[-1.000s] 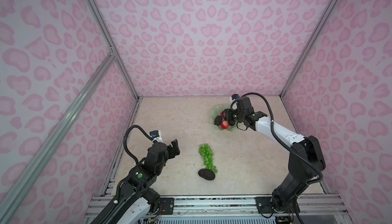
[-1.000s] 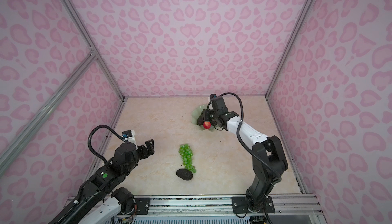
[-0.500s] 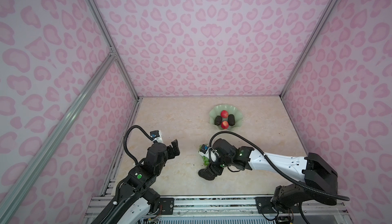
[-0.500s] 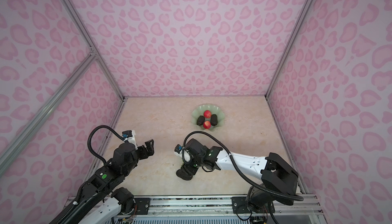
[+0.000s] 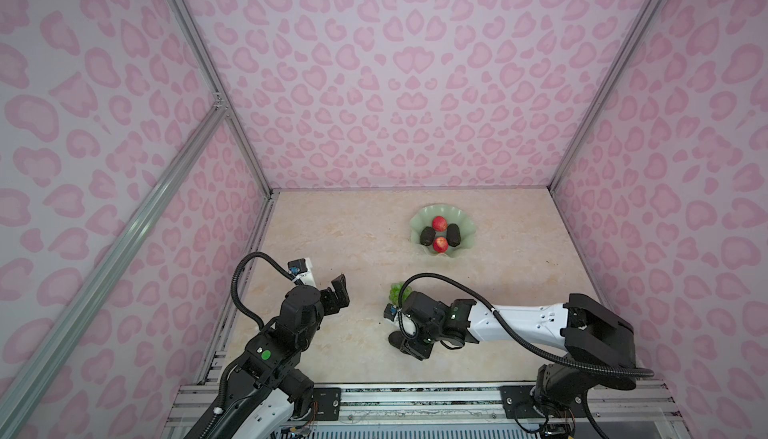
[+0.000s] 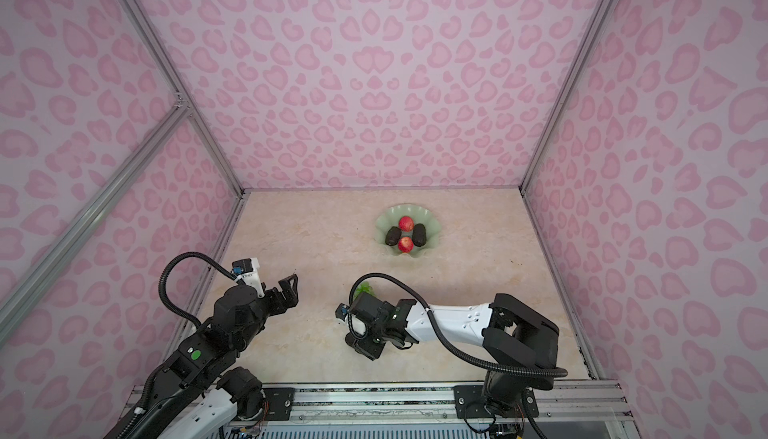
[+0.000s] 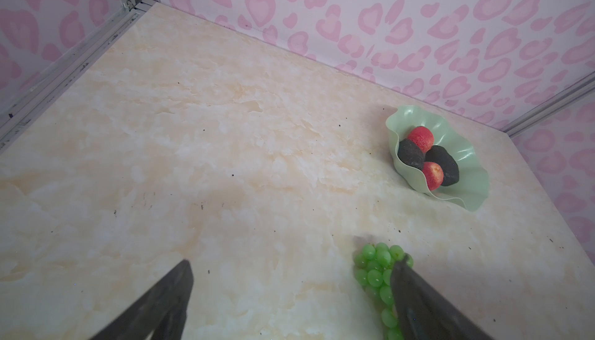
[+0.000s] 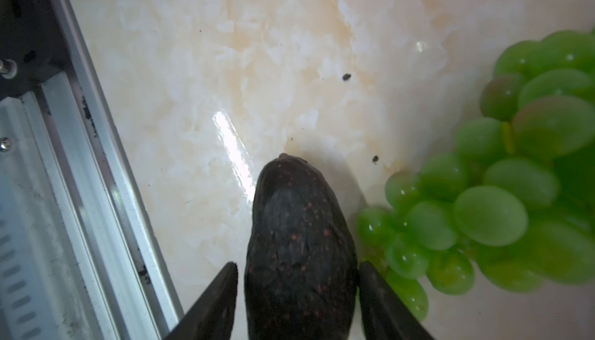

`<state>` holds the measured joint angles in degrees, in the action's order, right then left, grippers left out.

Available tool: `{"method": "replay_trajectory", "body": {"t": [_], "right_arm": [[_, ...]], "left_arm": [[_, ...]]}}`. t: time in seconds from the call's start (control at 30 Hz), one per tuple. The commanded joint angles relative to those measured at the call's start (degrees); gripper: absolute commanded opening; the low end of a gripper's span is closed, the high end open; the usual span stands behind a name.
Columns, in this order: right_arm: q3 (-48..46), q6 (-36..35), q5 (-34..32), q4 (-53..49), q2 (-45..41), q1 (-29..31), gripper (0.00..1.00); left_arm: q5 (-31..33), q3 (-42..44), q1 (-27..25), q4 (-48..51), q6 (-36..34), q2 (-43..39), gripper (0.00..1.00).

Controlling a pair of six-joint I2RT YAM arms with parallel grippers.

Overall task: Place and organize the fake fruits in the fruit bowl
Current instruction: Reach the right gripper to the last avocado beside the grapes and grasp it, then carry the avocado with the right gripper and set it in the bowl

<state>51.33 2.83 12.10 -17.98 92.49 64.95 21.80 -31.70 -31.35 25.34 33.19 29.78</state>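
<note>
R claw [image 8: 297, 264] straddles black-brown rough oval avocado [image 8: 299, 242]; can't tell if clamped. Lies lower centre in both top views on cream marble bench [image 5: 332, 241], long axis left-right, narrow tip left, beside translucent green grape bunch [image 8: 489, 216]. L claw [image 7: 289, 262] apart.

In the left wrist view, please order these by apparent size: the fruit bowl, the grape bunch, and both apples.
1. fruit bowl
2. grape bunch, though it is partly hidden and nearer the camera, so this rank is unsure
3. rear apple and front apple look alike, so they are not ranked
</note>
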Motion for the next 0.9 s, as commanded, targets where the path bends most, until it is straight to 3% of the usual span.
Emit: {"method": "replay_trajectory", "body": {"t": [0.0, 0.1, 0.27, 0.4, 0.5, 0.67, 0.77, 0.87], "right_arm": [[0.4, 0.2, -1.0, 0.5, 1.3, 0.8, 0.59], [1.1, 0.6, -1.6, 0.4, 2.2, 1.2, 0.52], [3.1, 2.1, -1.1, 0.3, 0.2, 1.2, 0.31], [5.8, 3.0, -0.6, -2.1, -3.9, -1.7, 0.25], [7.1, 4.0, 0.8, -2.8, -7.6, -7.0, 0.23], [11.3, 6.4, -2.7, -3.9, -10.6, -18.6, 0.21], [12.7, 8.2, -8.2, -1.5, -9.6, -24.0, 0.2], [15.4, 11.3, -8.8, -0.5, -5.9, -30.3, 0.2]], "left_arm": [[-0.1, -0.1, 0.1, 0.1, 0.4, -0.2, 0.97], [0.0, -0.2, 0.1, 0.1, 0.4, -0.4, 0.97], [-0.4, -0.4, 0.1, 0.0, 0.1, -0.4, 0.97], [-1.3, -1.0, 0.1, -0.7, -1.1, -1.0, 0.97], [-3.0, -1.9, 0.0, -2.1, -2.5, -1.4, 0.97], [-12.6, -5.9, 0.1, -5.7, -7.3, 1.0, 0.97], [-19.0, -8.7, 0.0, -7.5, -10.7, 4.3, 0.97], [-24.7, -11.2, 0.0, -8.7, -13.2, 8.6, 0.97]]}}
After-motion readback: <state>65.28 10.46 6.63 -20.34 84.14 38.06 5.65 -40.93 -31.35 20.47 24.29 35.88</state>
